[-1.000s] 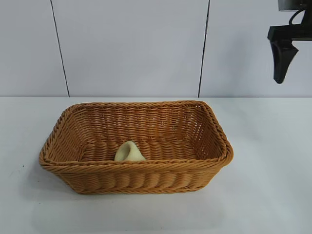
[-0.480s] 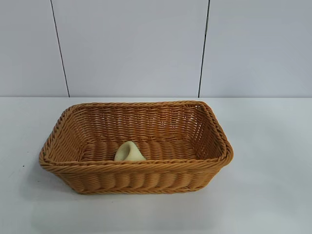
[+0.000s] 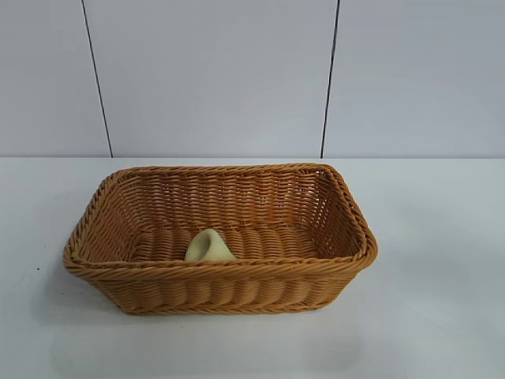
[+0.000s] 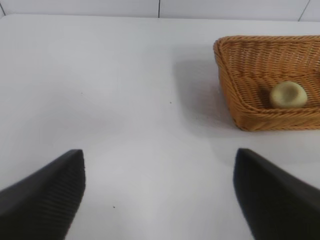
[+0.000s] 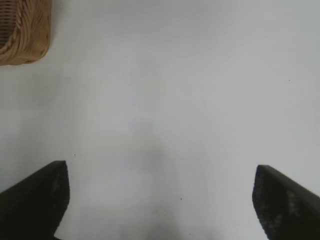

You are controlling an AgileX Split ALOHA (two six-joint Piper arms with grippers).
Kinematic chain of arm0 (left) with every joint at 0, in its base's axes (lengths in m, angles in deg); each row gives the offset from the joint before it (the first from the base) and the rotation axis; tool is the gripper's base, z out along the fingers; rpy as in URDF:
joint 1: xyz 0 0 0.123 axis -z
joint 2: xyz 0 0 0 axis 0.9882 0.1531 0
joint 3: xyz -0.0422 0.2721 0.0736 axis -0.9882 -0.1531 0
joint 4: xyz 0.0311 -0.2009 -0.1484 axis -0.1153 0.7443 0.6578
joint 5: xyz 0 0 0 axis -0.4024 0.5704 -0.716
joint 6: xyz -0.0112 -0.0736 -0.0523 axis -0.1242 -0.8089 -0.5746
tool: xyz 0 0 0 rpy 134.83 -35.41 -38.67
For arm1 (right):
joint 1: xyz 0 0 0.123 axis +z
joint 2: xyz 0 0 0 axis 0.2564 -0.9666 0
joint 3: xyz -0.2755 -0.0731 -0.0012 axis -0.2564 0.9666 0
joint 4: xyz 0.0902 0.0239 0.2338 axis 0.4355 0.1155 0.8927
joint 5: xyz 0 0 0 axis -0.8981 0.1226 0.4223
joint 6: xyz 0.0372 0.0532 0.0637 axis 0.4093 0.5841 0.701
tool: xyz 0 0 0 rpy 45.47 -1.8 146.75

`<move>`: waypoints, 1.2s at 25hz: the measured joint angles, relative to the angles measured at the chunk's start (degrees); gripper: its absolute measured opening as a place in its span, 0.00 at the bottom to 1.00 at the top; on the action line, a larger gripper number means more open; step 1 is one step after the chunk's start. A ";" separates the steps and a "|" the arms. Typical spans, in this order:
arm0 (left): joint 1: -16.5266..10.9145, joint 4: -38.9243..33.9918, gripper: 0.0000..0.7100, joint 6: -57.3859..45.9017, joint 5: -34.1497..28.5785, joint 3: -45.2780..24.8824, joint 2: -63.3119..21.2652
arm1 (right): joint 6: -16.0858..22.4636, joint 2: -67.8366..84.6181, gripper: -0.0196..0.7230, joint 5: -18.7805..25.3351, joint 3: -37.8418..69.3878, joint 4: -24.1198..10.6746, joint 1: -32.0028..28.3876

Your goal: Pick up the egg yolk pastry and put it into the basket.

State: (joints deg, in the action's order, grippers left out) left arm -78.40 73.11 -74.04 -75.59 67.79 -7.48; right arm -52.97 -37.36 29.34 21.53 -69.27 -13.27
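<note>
The egg yolk pastry lies in the basket, so the left gripper and right gripper gape wide, empty above the table.

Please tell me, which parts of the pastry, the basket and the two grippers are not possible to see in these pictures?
- Egg yolk pastry: exterior view, its lower part is hidden behind the basket's near wall.
- Basket: right wrist view, only one corner shows, the picture's edge cuts the rest; in the left wrist view the edge cuts its far end.
- Left gripper and right gripper: absent from the exterior view; wrist views show open fingertips only.
</note>
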 joint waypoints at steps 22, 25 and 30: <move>0.00 0.00 0.85 0.00 0.00 0.00 0.00 | -0.61 29.56 0.96 -0.22 0.26 1.04 0.00; 0.00 0.00 0.85 0.00 0.00 0.00 0.00 | -0.61 29.56 0.96 -0.22 0.26 1.04 0.00; 0.00 0.00 0.85 0.00 0.00 0.00 0.00 | -0.61 29.56 0.96 -0.22 0.26 1.04 0.00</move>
